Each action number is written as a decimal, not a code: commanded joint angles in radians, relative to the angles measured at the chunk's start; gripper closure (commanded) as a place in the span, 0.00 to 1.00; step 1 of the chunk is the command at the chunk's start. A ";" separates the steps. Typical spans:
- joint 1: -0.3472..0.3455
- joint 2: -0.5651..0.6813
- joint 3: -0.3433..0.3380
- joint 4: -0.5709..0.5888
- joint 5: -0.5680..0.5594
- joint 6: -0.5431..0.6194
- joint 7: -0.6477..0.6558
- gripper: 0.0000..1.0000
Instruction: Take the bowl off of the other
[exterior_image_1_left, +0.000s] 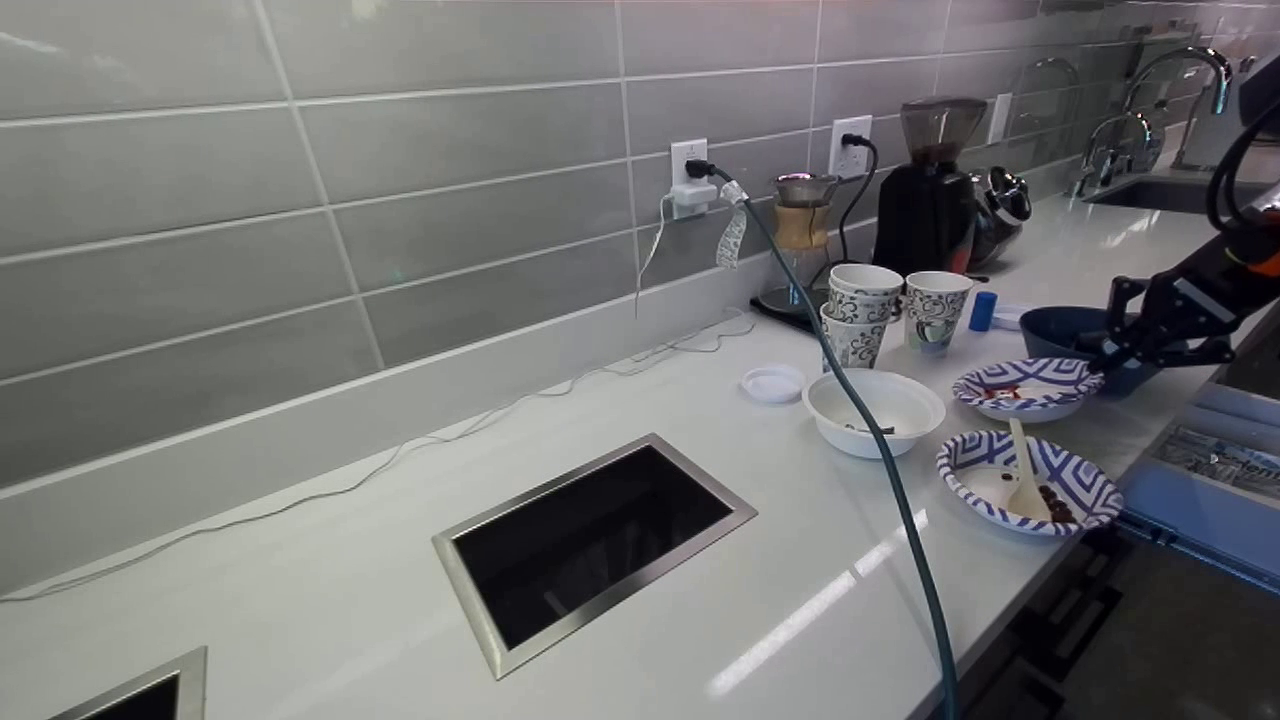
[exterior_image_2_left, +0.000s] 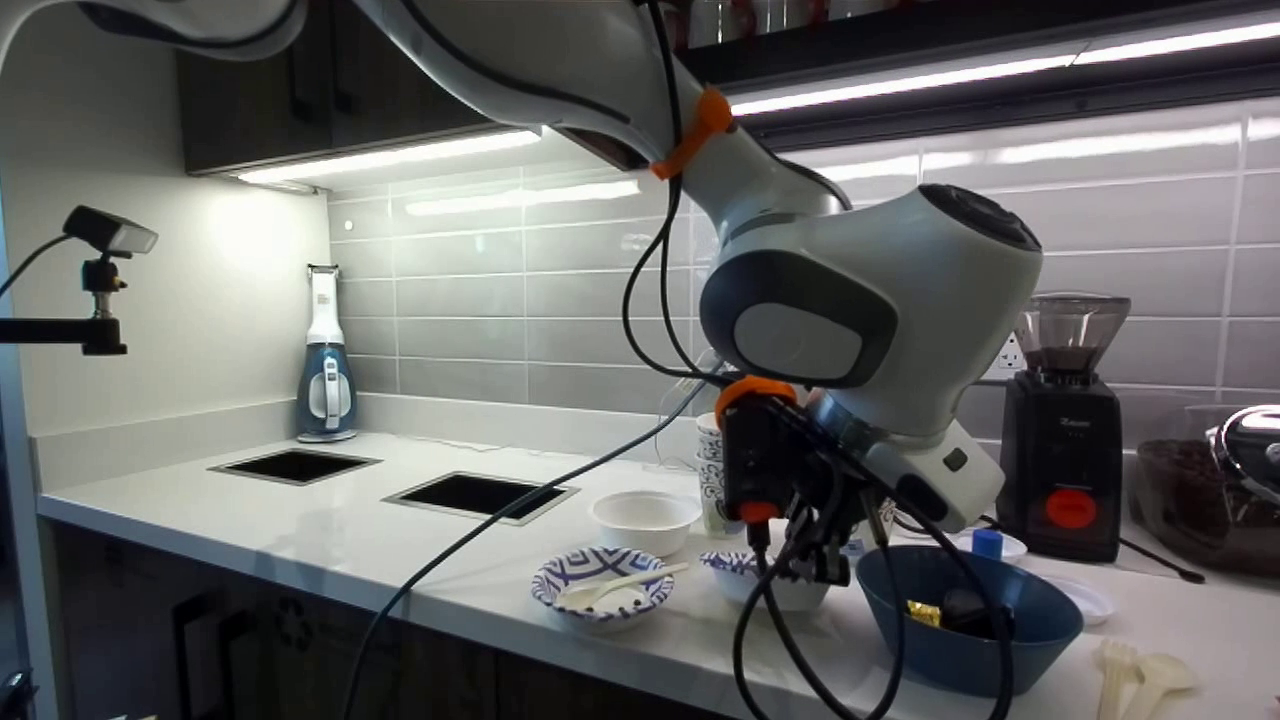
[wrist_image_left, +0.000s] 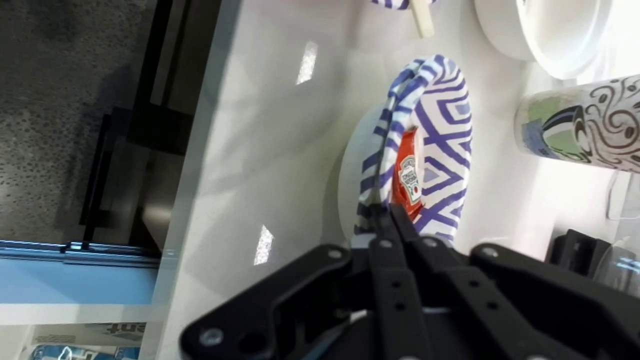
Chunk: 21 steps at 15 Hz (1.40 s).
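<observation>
The bowl, white with a blue pattern, shows in both exterior views (exterior_image_1_left: 1030, 405) (exterior_image_2_left: 808, 597) and in the wrist view (wrist_image_left: 454, 127). A red ketchup packet (wrist_image_left: 409, 172) lies in it. My gripper (exterior_image_1_left: 1100, 362) is shut on its rim, on the side toward the navy bowl; the fingertips (wrist_image_left: 389, 209) pinch the rim in the wrist view. The other, a like patterned bowl, is nested under it. A plain navy bowl (exterior_image_1_left: 1060, 328) stands right beside it (exterior_image_2_left: 950, 662), with a yellow wrapper and a dark item inside. The patterned bowl is beside the navy bowl, not on it. I cannot tell whether the lower patterned bowl touches the counter.
A patterned bowl with a spoon (exterior_image_1_left: 1085, 470) stands near the counter's front edge. A white bowl (exterior_image_1_left: 840, 432), paper cups (exterior_image_1_left: 850, 340) and a coffee grinder (exterior_image_1_left: 925, 215) stand behind. A green cable (exterior_image_1_left: 905, 520) crosses the counter. A drawer (exterior_image_1_left: 1215, 500) is open below.
</observation>
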 joint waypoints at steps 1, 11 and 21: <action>-0.033 0.007 0.010 0.017 0.085 -0.068 -0.075 0.99; -0.093 -0.004 -0.031 0.014 0.346 -0.251 -0.259 0.99; -0.057 -0.038 -0.103 0.109 0.551 -0.040 -0.152 0.99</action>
